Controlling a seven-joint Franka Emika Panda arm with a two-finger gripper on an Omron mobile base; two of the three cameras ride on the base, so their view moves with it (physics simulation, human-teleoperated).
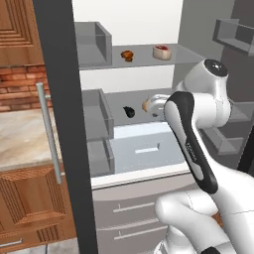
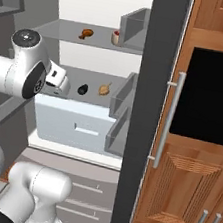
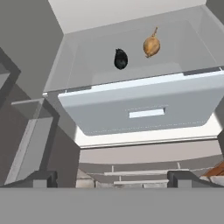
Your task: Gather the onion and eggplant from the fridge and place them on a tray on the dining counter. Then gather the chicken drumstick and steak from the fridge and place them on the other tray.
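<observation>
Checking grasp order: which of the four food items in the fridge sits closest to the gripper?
The eggplant, on the lower shelf; the onion lies further right, the meats on the shelf above.

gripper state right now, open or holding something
Gripper: open and empty, its two dark fingertips wide apart, pointed into the open pale grey fridge below the shelf with the small black eggplant and the golden-brown onion.

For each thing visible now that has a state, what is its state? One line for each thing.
fridge: doors open.
onion: on the lower shelf, untouched.
eggplant: on the lower shelf beside the onion, untouched.
chicken drumstick: on the upper shelf.
steak: on the upper shelf.
crisper drawer: shut.
gripper: open, empty.
</observation>
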